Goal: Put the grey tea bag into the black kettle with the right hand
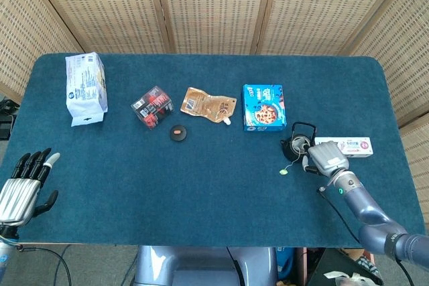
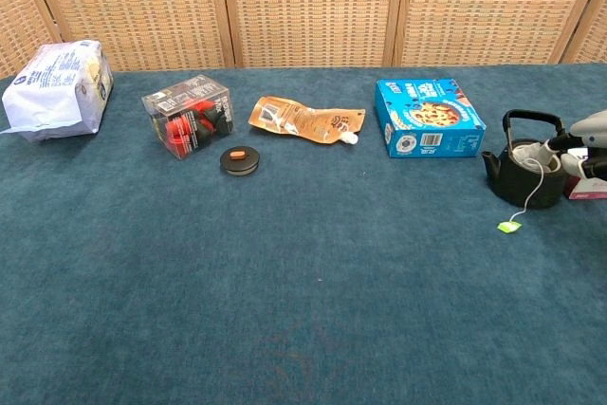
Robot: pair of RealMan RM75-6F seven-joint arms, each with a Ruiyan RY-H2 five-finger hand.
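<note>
The grey tea bag sits inside the small black kettle on the blue table, its string and green tag hanging outside. The right hand is just beside the kettle; whether its fingers are parted or closed cannot be told. The left hand holds nothing, fingers spread.

A blue table stands before woven screens. At the far left lies a white bag. Near the middle are a clear box with red and black contents, a round black lid just in front of it, and a brown pouch. To the right lies a blue box. The black kettle stands at the right, a string hanging from it to a small green tag on the table. The right hand is just beside the kettle, in front of a white carton. The left hand is at the lower left edge with fingers spread, holding nothing.
</note>
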